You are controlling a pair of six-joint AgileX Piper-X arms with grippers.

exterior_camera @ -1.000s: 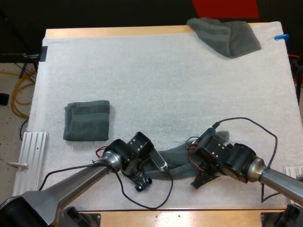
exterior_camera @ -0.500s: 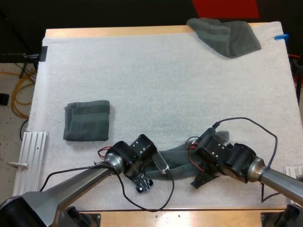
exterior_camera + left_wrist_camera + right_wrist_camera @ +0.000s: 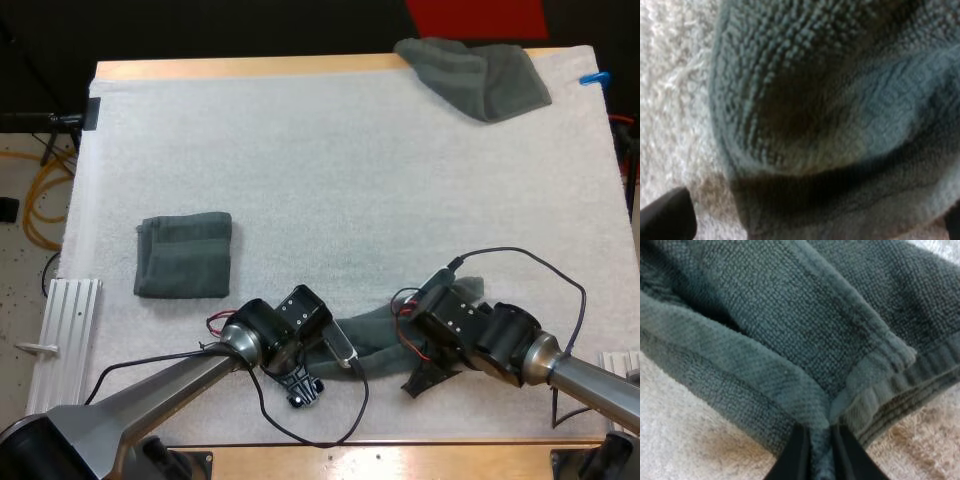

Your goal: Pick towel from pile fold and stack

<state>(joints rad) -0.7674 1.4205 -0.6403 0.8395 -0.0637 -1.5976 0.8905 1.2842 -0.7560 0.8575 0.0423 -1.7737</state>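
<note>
Pinching towel (image 3: 790, 315), right claw (image 3: 817, 435) low.

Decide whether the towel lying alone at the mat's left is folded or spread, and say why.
Folded: the towel is a compact, square-edged block with a doubled edge along its left side.

long towel (image 3: 372, 335) lies bunched in a strip near the front edge of the mat (image 3: 300, 150) | left gripper (image 3: 338, 348) at its left end, right gripper (image 3: 415, 335) at its right end | folded towel (image 3: 183, 255) on mat's left side, well apart | crumpled towel (image 3: 475, 72) at far right corner, overlapping the tabletop (image 3: 250, 67) edge
</note>
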